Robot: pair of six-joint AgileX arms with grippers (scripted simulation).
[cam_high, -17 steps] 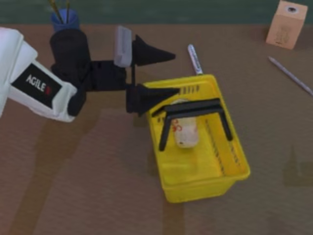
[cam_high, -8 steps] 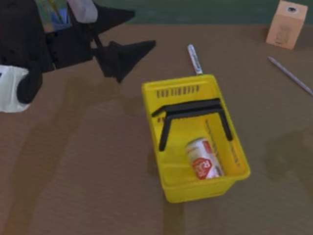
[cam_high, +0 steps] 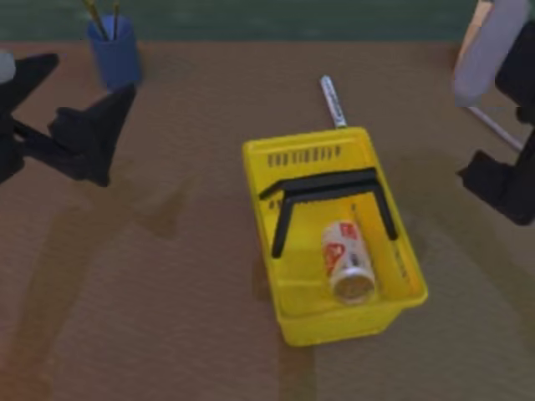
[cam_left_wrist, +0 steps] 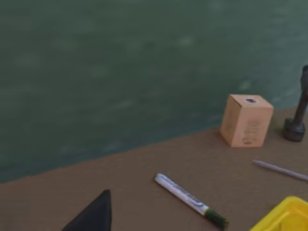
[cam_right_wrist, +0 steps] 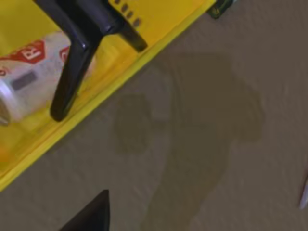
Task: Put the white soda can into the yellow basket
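The white soda can (cam_high: 347,260) lies in the yellow basket (cam_high: 284,160), well apart from the released left hand (cam_high: 71,109).

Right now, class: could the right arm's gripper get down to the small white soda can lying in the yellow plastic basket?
Probably yes, at an angle: the white soda can lies in the yellow basket, just clear of its raised black handle; the right gripper hovers beside the basket.

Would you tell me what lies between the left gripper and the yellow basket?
Only bare table, in the top view, between the left gripper and yellow basket.
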